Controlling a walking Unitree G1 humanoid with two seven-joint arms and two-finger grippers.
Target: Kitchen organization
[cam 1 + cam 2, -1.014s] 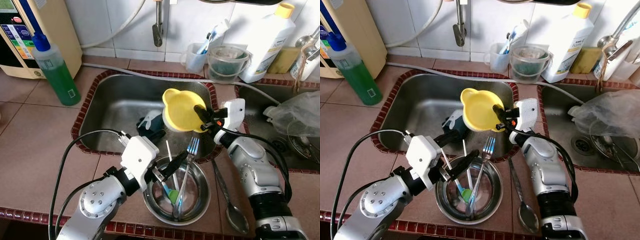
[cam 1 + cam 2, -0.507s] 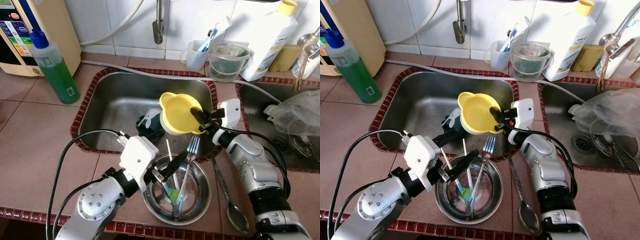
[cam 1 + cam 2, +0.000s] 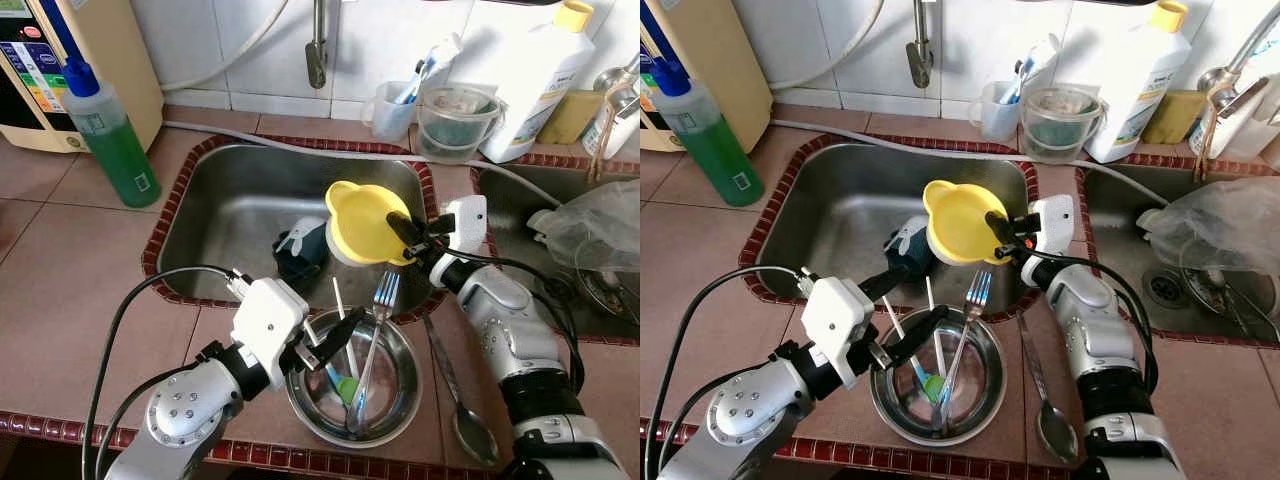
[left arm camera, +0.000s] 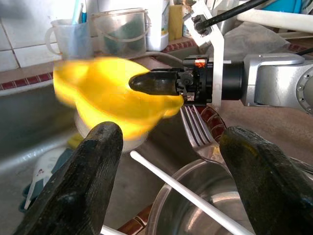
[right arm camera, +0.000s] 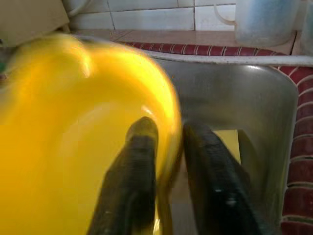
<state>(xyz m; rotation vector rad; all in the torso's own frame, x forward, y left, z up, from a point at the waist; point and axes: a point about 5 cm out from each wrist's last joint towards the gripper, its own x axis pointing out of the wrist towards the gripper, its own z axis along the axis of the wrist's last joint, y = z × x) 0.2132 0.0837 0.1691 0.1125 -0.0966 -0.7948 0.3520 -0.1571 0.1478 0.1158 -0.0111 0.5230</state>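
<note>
My right gripper [image 3: 400, 228] is shut on the rim of a yellow bowl [image 3: 362, 218], one finger inside the rim and one outside [image 5: 210, 161]. It holds the yellow bowl tilted above the right side of the steel sink [image 3: 230, 200]. My left gripper [image 3: 335, 335] stands open over the far-left edge of a steel bowl [image 3: 400, 405] on the front counter, with nothing between its fingers [image 4: 93, 161]. In the bowl lie a fork [image 3: 378, 310], a white stick and a green-tipped utensil. The yellow bowl is blurred in both wrist views.
A blue and white object [image 3: 300, 248] lies in the sink under the yellow bowl. A spoon [image 3: 455, 400] rests on the counter right of the steel bowl. A green soap bottle [image 3: 110, 135] stands back left. Clear cups [image 3: 455, 120], a white bottle [image 3: 530, 80] and a plastic bag [image 3: 600, 225] are at the right.
The yellow bowl has stayed in place in my right gripper. My left gripper has drawn back a little toward the counter's front edge, still open.
</note>
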